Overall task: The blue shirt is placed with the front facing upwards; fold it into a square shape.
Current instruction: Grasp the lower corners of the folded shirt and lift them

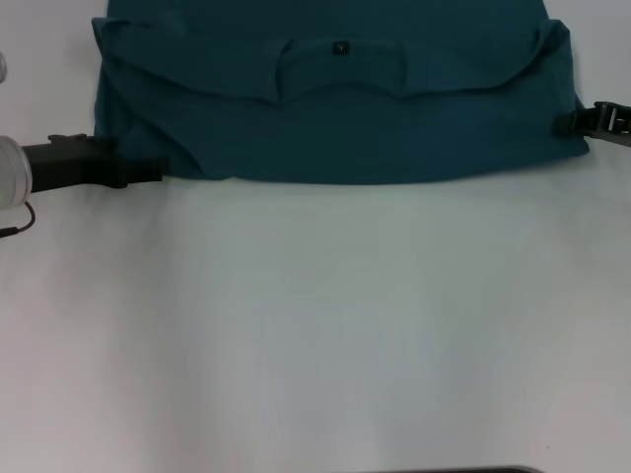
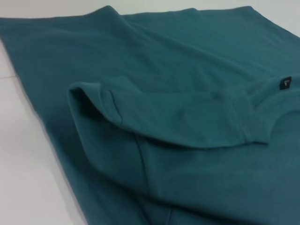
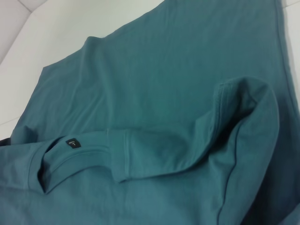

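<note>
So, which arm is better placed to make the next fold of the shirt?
Neither alone, probably. The left hand sits at the near left corner of the blue shirt, the right hand at its right edge. Both flank it, so a two-handed fold seems likely.

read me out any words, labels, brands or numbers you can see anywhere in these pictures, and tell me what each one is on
None can be read.
Small black neck label on the dark teal-blue cotton shirt: carries a tiny pale mark, too small to read in any view.
No chest lettering shows; only plain fabric is visible.
</note>
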Tool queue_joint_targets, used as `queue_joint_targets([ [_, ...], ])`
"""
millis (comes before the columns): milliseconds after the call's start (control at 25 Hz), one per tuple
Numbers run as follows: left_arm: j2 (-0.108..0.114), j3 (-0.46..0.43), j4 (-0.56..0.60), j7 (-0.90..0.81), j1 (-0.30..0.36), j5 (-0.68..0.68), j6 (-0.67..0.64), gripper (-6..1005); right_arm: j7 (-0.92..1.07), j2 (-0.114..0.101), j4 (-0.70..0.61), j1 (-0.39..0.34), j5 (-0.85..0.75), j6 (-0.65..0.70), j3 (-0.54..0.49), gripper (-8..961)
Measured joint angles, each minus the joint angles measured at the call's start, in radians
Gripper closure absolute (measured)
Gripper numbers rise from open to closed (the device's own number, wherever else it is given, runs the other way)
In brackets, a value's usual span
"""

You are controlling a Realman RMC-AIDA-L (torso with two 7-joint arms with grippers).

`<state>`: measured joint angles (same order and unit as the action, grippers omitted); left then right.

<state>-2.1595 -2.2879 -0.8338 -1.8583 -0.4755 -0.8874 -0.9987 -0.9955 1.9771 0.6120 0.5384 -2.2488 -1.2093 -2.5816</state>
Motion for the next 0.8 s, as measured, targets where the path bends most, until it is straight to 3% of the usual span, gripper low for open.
queue_joint_targets([
  [480, 0.000, 0.004, 0.000, 0.001, 0.002, 0.003, 0.005, 124, 0.000, 0.000, 0.000, 0.000, 0.000, -0.009, 0.000, 904],
  [680, 0.004, -0.008, 0.006, -0.018, 0.000, 0.009, 0.032, 169, -0.001, 0.000, 0.000, -0.002, 0.010, -0.011, -0.001, 904],
  [800, 0.005, -0.002, 0.002, -0.020, 0.001, 0.011, 0.026, 305, -0.001, 0.000, 0.000, -0.004, 0.014, -0.013, -0.002, 904],
])
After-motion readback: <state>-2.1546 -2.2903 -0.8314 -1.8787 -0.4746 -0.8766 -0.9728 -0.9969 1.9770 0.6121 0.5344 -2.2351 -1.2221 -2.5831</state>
